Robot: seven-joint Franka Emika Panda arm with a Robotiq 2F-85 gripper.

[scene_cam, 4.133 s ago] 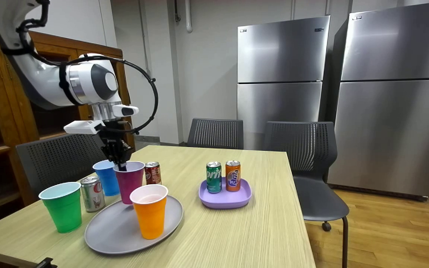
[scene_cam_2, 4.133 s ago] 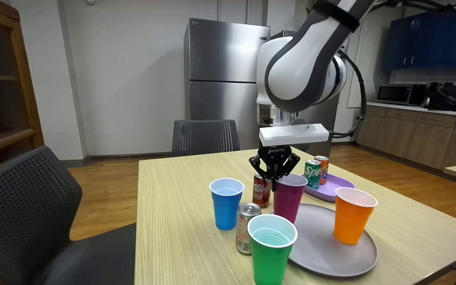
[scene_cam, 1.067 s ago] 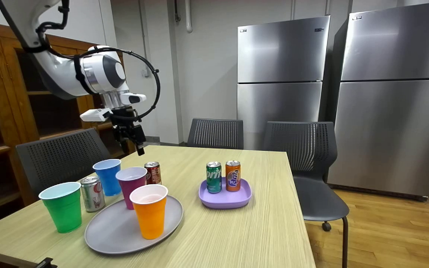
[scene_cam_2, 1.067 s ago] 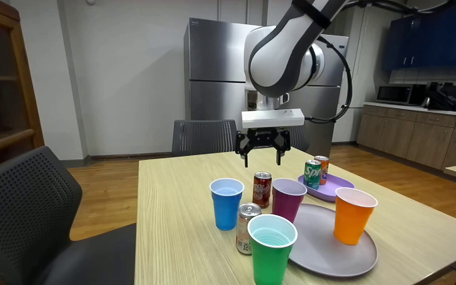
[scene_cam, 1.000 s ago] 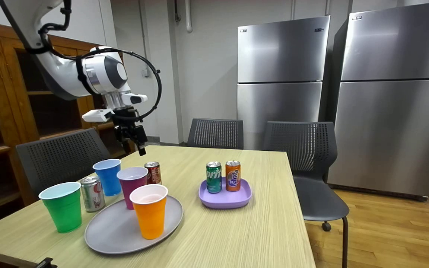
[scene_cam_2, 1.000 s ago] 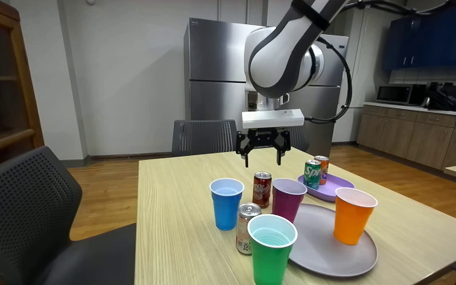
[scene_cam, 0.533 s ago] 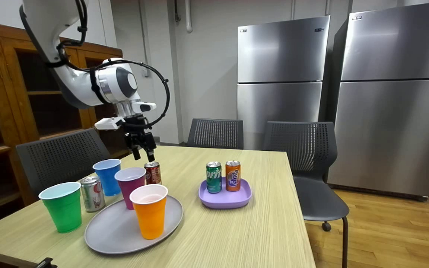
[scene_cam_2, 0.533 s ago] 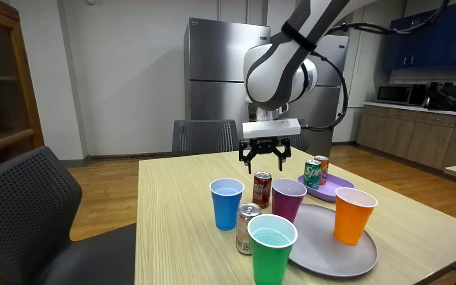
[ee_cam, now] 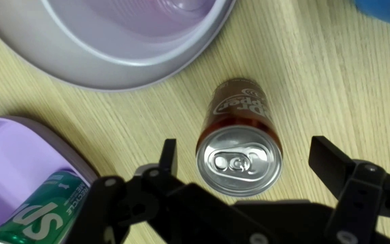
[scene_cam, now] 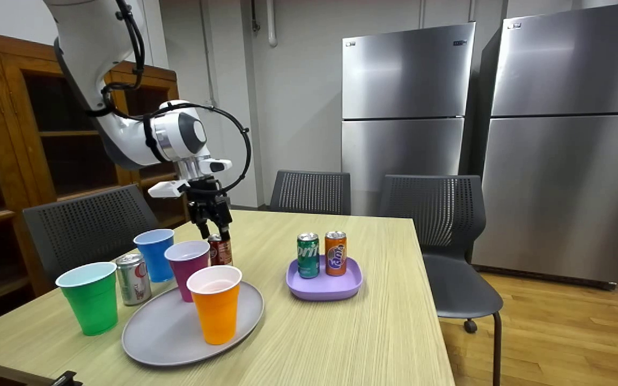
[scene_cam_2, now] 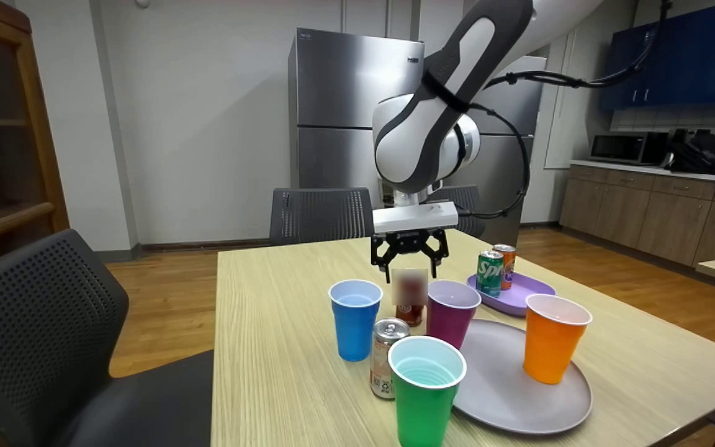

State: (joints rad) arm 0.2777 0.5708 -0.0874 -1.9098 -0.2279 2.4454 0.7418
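Black two-finger gripper (ee_cam: 243, 149) moved down vs. 1 sec ago, jaws spread wide, nothing held. Dark-red metal Dr Pepper can (ee_cam: 239, 137) stood upright on pale wood-grain table (scene_cam_2: 289, 323) near purple plastic cup (scene_cam_2: 448, 323), top btwn jaws in wrist view, gap each side.

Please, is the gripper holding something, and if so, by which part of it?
Nothing is held: the gripper stands open, with gaps between its fingers and the Dr Pepper can.
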